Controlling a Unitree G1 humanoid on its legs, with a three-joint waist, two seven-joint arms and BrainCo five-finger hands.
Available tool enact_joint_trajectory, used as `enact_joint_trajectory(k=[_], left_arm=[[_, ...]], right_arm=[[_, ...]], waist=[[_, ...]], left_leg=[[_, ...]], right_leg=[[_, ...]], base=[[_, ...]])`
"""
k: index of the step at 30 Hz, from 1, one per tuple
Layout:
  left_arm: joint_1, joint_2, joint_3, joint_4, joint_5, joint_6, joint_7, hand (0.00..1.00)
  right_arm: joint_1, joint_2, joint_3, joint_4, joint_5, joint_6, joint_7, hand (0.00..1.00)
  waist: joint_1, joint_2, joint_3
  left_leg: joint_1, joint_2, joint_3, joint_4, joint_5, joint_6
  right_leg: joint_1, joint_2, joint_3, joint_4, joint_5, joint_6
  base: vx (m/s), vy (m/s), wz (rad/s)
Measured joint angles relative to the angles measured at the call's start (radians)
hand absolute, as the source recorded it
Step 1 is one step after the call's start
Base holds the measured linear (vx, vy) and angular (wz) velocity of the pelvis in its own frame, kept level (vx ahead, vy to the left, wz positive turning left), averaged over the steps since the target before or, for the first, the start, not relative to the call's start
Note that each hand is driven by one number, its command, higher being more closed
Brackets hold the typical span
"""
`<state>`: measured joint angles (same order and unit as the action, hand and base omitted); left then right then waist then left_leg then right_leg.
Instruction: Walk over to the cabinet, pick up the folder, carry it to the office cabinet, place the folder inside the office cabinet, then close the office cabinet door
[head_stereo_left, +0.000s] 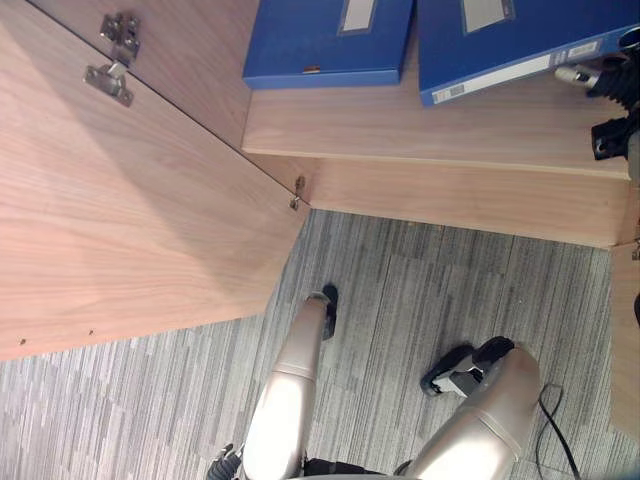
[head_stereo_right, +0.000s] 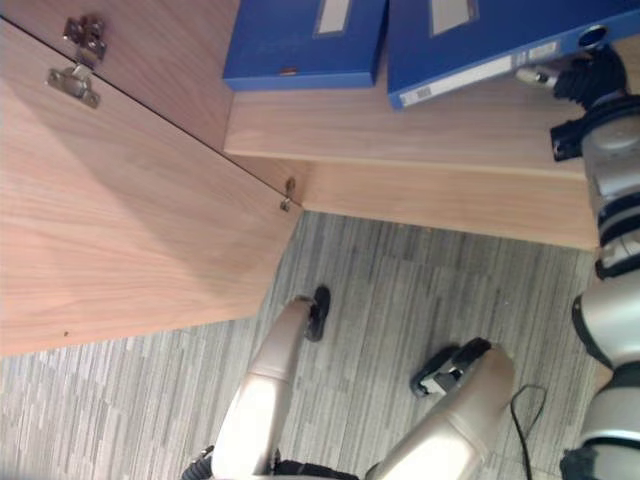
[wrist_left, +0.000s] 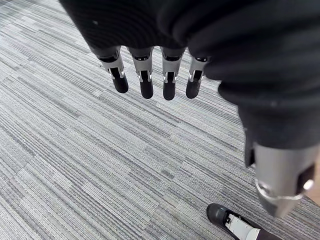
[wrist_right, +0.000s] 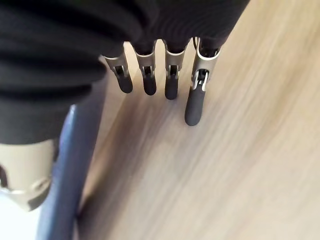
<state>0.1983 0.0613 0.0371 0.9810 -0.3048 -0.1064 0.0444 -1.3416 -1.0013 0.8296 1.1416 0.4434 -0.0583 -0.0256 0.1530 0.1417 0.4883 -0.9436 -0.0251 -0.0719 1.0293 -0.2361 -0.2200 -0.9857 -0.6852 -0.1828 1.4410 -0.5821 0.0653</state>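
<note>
Right robot hand (head_stereo_right: 588, 78): far right of the scene, over the shelf (head_stereo_right: 400, 125) of the office cabinet (head_stereo_right: 450, 200). Its fingers (wrist_right: 194, 102) are straight and released, tips above bare wood, grasping nothing. Step in hand, by judgement: the folder (head_stereo_right: 480, 30) looks set down inside, so the placing is near complete and the door is yet to close. Handling note: draw the right robot hand straight back toward the near side without brushing the folder's spine, so nothing is dragged off the shelf. Clear the opening fully before the door is pushed, and press on its broad face, not its edge. Folder: blue, lying flat on the shelf with its labelled spine to the near side and its right end just beside the robot hand. Its blue edge runs close by the thumb; contact cannot be told. Second folder (head_stereo_right: 300, 40): blue, flat on the same shelf, just left of the first. Door (head_stereo_right: 130, 220): open, swung out at the left, hinge (head_stereo_right: 75, 80) at its far end. Left robot hand (wrist_left: 145, 82): fingers relaxed, empty, hanging over grey carpet (wrist_left: 75, 150).
</note>
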Motion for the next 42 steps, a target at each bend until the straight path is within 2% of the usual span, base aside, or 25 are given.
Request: enact_joint_trajectory(k=[4,7,13,17,20,23,24,26,29,32,37,38,39,42], left_arm=[[-0.001,0.003,0.000,-0.001,0.003,0.000,-0.018,0.00],[-0.002,0.003,0.000,-0.009,0.003,0.000,-0.033,0.00],[-0.003,0.006,0.002,-0.022,0.022,-0.013,-0.050,0.00],[-0.004,0.013,0.003,-0.024,0.020,-0.021,-0.053,0.00],[-0.008,0.014,0.010,-0.024,0.016,-0.021,-0.053,0.00],[-0.018,0.013,0.020,-0.019,0.001,-0.021,-0.050,0.00],[-0.021,0.013,0.022,-0.019,-0.007,-0.019,-0.038,0.00],[-0.022,0.013,0.034,-0.019,-0.011,-0.016,-0.025,0.00],[-0.024,0.007,0.050,-0.018,-0.011,-0.008,-0.007,0.00],[-0.028,0.002,0.075,-0.002,-0.015,-0.003,0.006,0.00],[-0.034,-0.006,0.110,0.028,-0.014,0.003,0.020,0.00],[-0.036,-0.007,0.110,0.033,-0.016,0.003,0.028,0.00],[-0.036,-0.007,0.111,0.035,-0.016,0.003,0.031,0.00],[-0.041,-0.006,0.110,0.048,-0.018,0.002,0.043,0.00]], right_arm=[[0.001,0.005,0.027,-0.001,-0.154,0.004,0.018,0.00],[0.002,0.005,0.026,-0.022,-0.203,0.019,0.031,0.00],[0.043,-0.009,0.017,-0.159,-0.366,0.042,0.113,0.00],[0.065,0.007,0.014,-0.240,-0.485,0.042,0.141,0.00],[0.086,0.049,-0.045,-0.257,-0.588,0.043,0.139,0.00],[0.115,0.122,-0.098,-0.265,-0.805,0.069,0.122,0.00],[0.136,0.171,-0.109,-0.265,-0.945,0.091,0.097,0.00],[0.178,0.260,-0.145,-0.265,-1.101,0.134,0.063,0.00],[0.210,0.333,-0.213,-0.267,-1.221,0.167,0.052,0.00],[0.256,0.383,-0.262,-0.281,-1.297,0.188,0.050,0.00],[0.305,0.451,-0.306,-0.286,-1.331,0.190,0.043,0.00],[0.317,0.464,-0.307,-0.286,-1.335,0.190,0.042,0.00],[0.321,0.472,-0.307,-0.286,-1.339,0.190,0.042,0.00],[0.355,0.506,-0.306,-0.284,-1.372,0.189,0.042,0.00]], waist=[[0.003,-0.011,-0.008],[0.005,-0.014,-0.007],[-0.003,-0.024,-0.010],[-0.005,-0.040,-0.010],[-0.011,-0.041,-0.010],[-0.020,-0.041,-0.010],[-0.023,-0.041,-0.011],[-0.024,-0.048,-0.024],[-0.032,-0.048,-0.028],[-0.031,-0.059,-0.037],[-0.038,-0.067,-0.052],[-0.032,-0.068,-0.058],[-0.031,-0.069,-0.062],[-0.025,-0.069,-0.067]], left_leg=[[0.010,0.005,0.002,-0.030,0.011,0.000],[0.017,0.013,0.006,-0.034,0.011,0.000],[0.040,0.022,0.014,-0.055,0.012,0.000],[0.055,0.040,0.019,-0.080,0.018,-0.008],[0.058,0.047,0.016,-0.096,0.025,-0.013],[0.075,0.048,0.016,-0.112,0.030,-0.016],[0.091,0.050,0.016,-0.124,0.033,-0.017],[0.105,0.052,0.017,-0.150,0.043,-0.020],[0.113,0.061,0.016,-0.177,0.056,-0.017],[0.129,0.063,0.016,-0.197,0.061,-0.017],[0.169,0.069,0.014,-0.270,0.089,-0.020],[0.179,0.080,0.014,-0.290,0.093,-0.023],[0.183,0.086,0.013,-0.301,0.098,-0.023],[0.233,0.108,0.017,-0.381,0.128,-0.021]], right_leg=[[0.006,0.008,-0.010,-0.022,0.007,0.000],[0.014,0.018,-0.010,-0.034,0.015,0.005],[0.027,0.028,-0.010,-0.052,0.018,0.008],[0.029,0.050,-0.014,-0.068,0.021,0.006],[0.032,0.057,-0.025,-0.076,0.023,0.006],[0.047,0.061,-0.031,-0.085,0.023,0.005],[0.062,0.064,-0.036,-0.093,0.023,0.006],[0.068,0.074,-0.038,-0.112,0.026,0.015],[0.086,0.084,-0.059,-0.140,0.036,0.023],[0.101,0.090,-0.066,-0.159,0.040,0.027],[0.136,0.109,-0.089,-0.210,0.061,0.022],[0.147,0.123,-0.096,-0.234,0.078,-0.011],[0.151,0.131,-0.104,-0.248,0.086,-0.023],[0.200,0.166,-0.132,-0.325,0.122,-0.036]], base=[[0.03,-0.069,-0.02],[0.05,-0.034,-0.08],[0.05,-0.045,-0.07],[0.06,-0.091,-0.12],[0.06,-0.096,-0.04],[0.04,-0.070,-0.03],[0.05,-0.074,-0.06],[0.06,-0.091,-0.08],[0.07,-0.083,-0.03],[0.08,-0.063,-0.02],[0.09,-0.075,-0.04],[0.09,-0.069,-0.13],[0.09,-0.060,-0.18],[0.09,-0.054,-0.17]])
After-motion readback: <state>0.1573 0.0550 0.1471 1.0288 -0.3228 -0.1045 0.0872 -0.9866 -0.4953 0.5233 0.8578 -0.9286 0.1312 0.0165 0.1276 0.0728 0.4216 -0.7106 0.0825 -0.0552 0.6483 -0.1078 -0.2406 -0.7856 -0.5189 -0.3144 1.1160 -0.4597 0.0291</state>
